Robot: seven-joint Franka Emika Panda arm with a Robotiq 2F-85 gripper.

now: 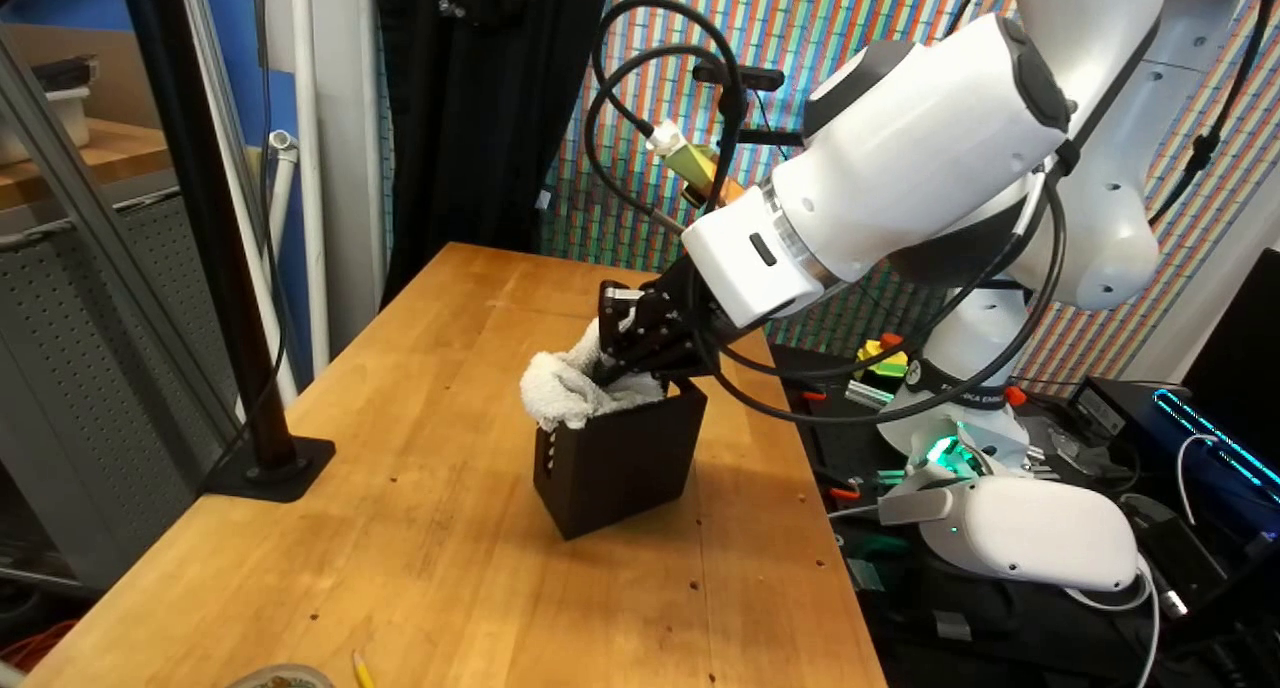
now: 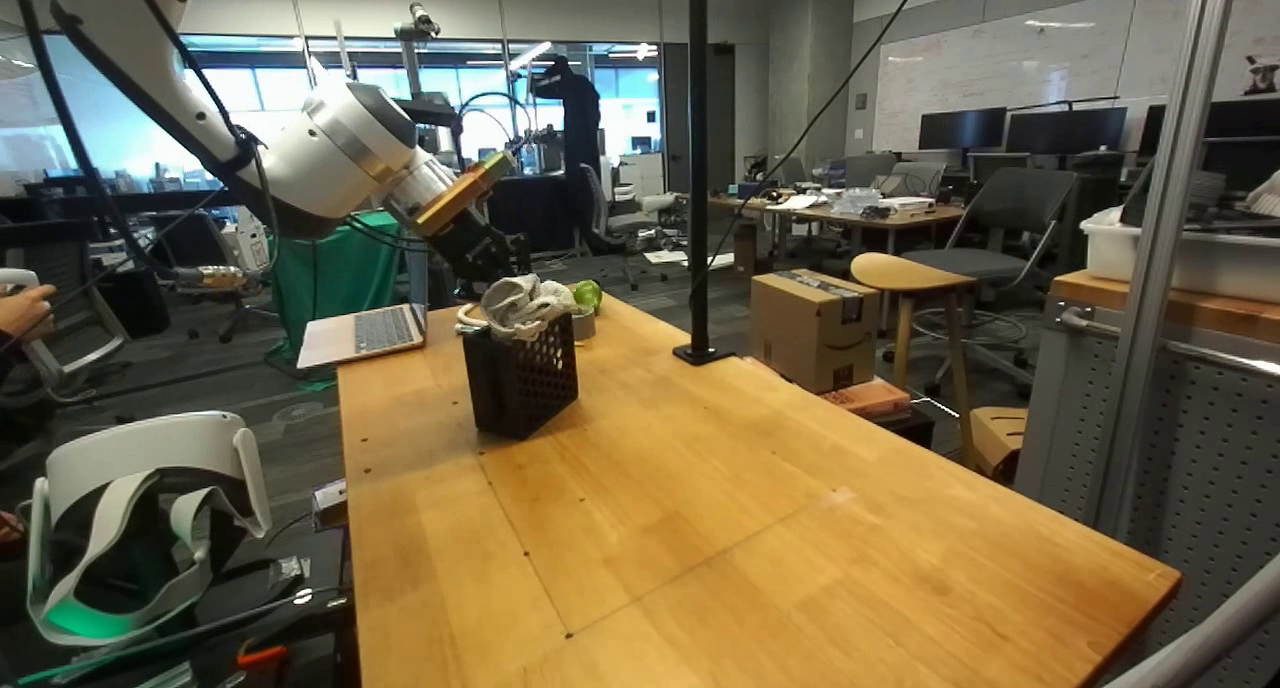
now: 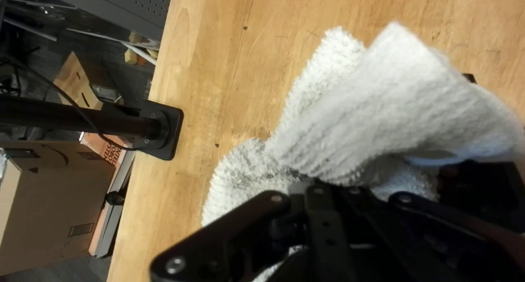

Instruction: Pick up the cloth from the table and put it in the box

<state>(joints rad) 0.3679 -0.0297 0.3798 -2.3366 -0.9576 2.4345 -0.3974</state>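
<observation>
The white, fluffy cloth (image 1: 560, 390) lies bunched over the top of the black box (image 1: 620, 473), with part hanging over one rim. The box stands upright on the wooden table; its perforated side shows in an exterior view (image 2: 548, 368), with the cloth (image 2: 522, 306) heaped above it. My gripper (image 1: 606, 370) reaches down at a slant to the box's opening. In the wrist view my fingertips (image 3: 334, 188) are close together against the cloth (image 3: 393, 105), which folds over and around them. The tips themselves are hidden by the cloth. The box's dark inside (image 3: 488, 192) shows at right.
A black post on a square base (image 1: 270, 468) stands at the table edge. A bowl (image 1: 280, 678) and a yellow pencil (image 1: 362, 670) lie on the table. A laptop (image 2: 365, 333) and a green object (image 2: 588, 296) are at the table's end behind the box.
</observation>
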